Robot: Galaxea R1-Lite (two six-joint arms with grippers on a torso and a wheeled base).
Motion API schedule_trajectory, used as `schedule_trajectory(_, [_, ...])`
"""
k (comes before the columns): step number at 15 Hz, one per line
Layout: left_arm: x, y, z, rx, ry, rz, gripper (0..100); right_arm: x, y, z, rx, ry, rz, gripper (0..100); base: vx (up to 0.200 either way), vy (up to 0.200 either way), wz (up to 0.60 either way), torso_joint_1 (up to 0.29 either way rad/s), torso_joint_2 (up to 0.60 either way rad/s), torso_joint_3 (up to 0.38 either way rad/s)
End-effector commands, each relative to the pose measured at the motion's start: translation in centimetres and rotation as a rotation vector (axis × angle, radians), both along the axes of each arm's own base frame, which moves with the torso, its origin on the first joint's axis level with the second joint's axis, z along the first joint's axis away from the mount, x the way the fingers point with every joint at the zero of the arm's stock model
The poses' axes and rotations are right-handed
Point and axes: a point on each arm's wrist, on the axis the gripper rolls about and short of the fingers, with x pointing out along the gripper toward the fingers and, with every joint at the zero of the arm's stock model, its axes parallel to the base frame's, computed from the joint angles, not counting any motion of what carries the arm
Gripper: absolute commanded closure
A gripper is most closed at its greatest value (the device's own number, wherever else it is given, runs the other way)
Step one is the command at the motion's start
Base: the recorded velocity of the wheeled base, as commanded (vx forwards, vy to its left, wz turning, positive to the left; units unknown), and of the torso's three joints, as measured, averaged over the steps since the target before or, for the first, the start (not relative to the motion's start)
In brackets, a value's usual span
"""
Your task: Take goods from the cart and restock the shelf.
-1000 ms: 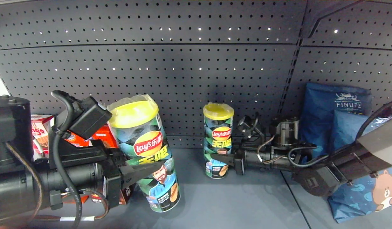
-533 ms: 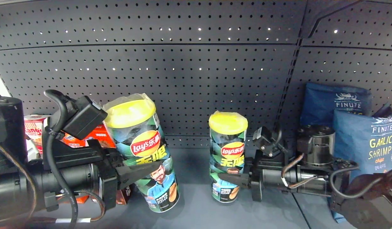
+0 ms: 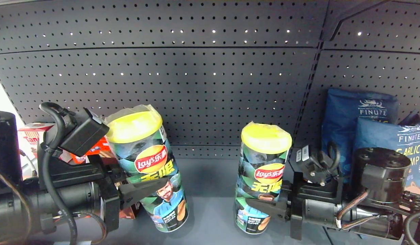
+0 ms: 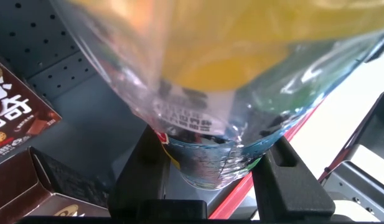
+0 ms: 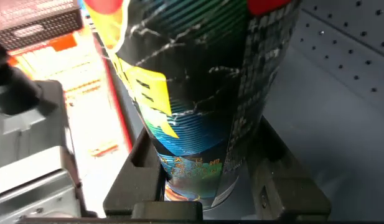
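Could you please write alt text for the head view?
The left hand grips a tilted yellow-lidded chip can and the right hand grips a second chip can at a dark shelf backed by pegboard. Blue snack bags stand on the right, red boxes on the left.

Head camera, set high, looks forward and down at close range on the dark perforated-metal shelf back, the left yellow-lidded green crisp tube and the right yellow-lidded green crisp tube. Wrist cameras, much nearer, share the left tube and right tube.
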Motion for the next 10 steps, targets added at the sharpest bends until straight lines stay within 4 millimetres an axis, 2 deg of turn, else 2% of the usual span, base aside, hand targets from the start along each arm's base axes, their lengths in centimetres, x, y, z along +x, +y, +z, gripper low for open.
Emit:
schedule_trajectory(1, [0.0,0.0,0.0,0.000,-0.001,0.000,100,-0.5,-0.1,-0.1,0.002,0.004,0.007,100,0.000,0.000,0.00,0.000,0.00,0.000])
schedule_trajectory(7, [-0.1,0.1,0.1,0.001,-0.006,0.007,100,-0.8,-0.6,-0.2,0.006,0.001,0.001,100,0.000,0.000,0.00,0.000,0.00,0.000])
schedule_trajectory(10, [-0.1,0.1,0.1,0.002,-0.007,0.007,100,-0.7,-0.5,-1.2,0.012,-0.005,0.002,100,0.000,0.000,0.00,0.000,0.00,0.000])
